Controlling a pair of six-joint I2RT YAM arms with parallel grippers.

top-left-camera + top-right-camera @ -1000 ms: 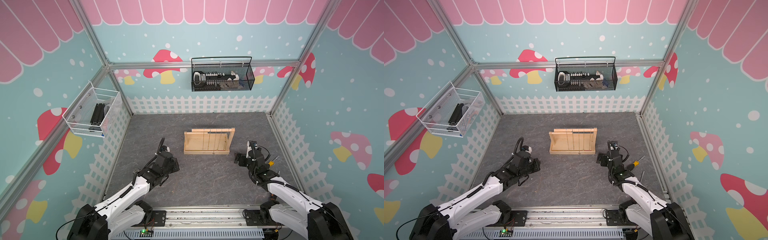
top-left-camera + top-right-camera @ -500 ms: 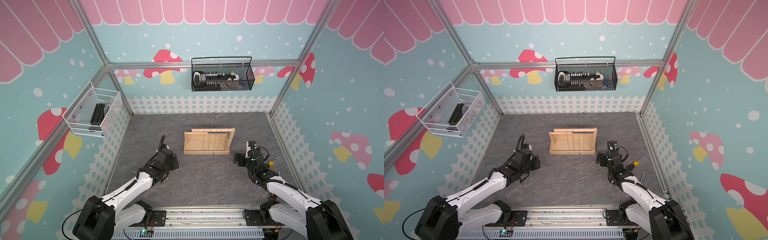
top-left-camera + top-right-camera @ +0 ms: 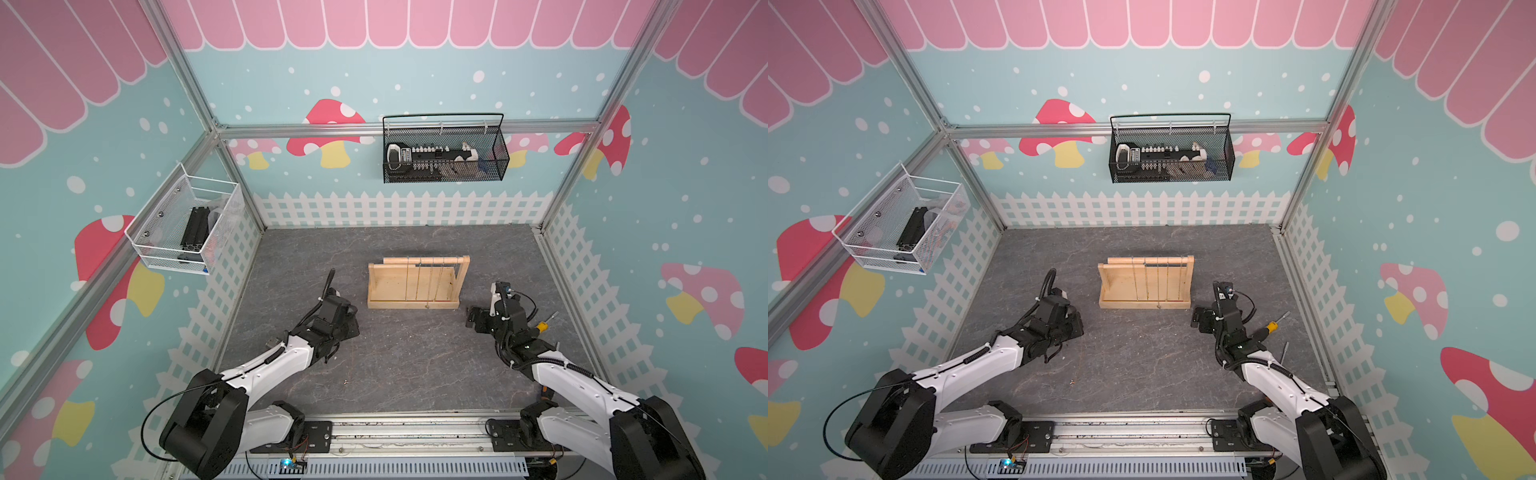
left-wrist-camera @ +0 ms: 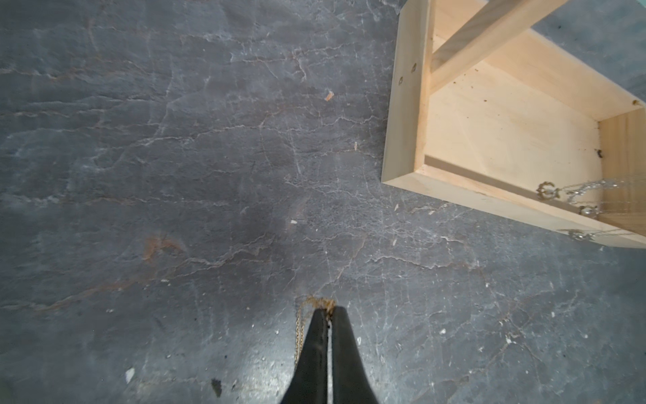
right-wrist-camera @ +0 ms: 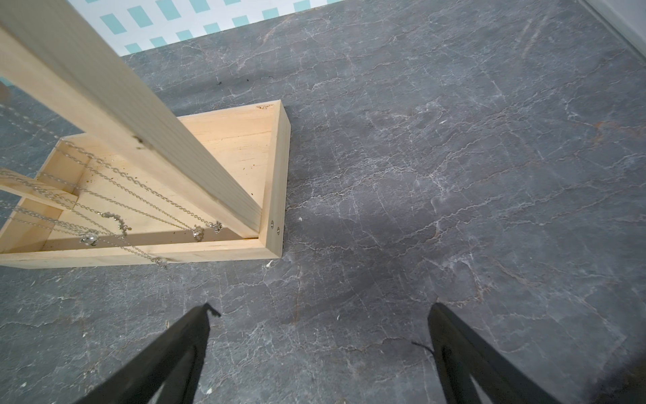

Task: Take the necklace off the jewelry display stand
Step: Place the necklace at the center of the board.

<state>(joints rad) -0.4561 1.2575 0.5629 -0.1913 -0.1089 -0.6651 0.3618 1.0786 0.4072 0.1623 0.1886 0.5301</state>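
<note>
Left gripper: I had its fingers pressed together on the necklace, a thin gold chain bunched at the tips and trailing down beside one finger.
Necklace place: off the jewelry display stand, over the bare mat at the stand's 8 o'clock and apart from its near corner. I could not tell how much chain hung free.
Right gripper: its jaws were spread wide with nothing between them, low over the mat at the stand's 4 o'clock, near the base's corner.
Stand: it stood upright mid-mat, a little toward 12 o'clock. Silver chains hung from the dowel rail, with their pendants near the front lip of the base.
Open room: I had wide bare mat from 5 to 7 o'clock between my two arms, and open strips at the stand's 9 and 12.
Edges: a screwdriver lay at the right gripper's 3 o'clock, close to the side wall. The black basket hung on the back wall at 12 and the white basket on the side wall at 10, both well above the mat.
</note>
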